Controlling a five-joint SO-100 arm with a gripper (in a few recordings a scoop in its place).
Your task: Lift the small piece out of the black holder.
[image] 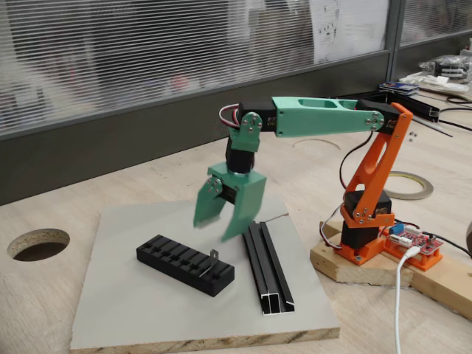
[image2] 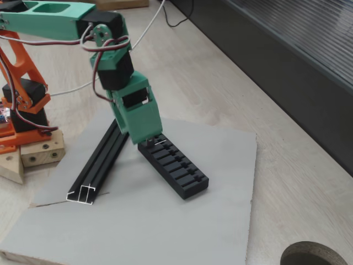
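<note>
End effector (image: 220, 225) was seen with its two green fingers spread apart, nothing clamped between them. In a fixed view it hung above the grey board (image: 133, 295), tips pointing down, over the gap between the black holder (image: 184, 264) and the black channel rail (image: 268, 267).

Small piece (image: 214, 255) was seated upright in a slot near the right end of the holder, a thin grey tab sticking up above the top face. It sat below the end effector and slightly nearer the camera, not touched by either finger.

In another fixed view the end effector (image2: 142, 132) was seen from behind; its green body covered the far end of the black holder (image2: 175, 167). The small piece (image2: 160, 142) showed just right of the finger tip, at the holder's far end. Contact could not be judged there.

The channel rail (image2: 98, 163) lay left of the holder, close beside it at the far end, both on the grey board (image2: 209, 221), which rested on the wooden counter (image2: 220, 88).
</note>
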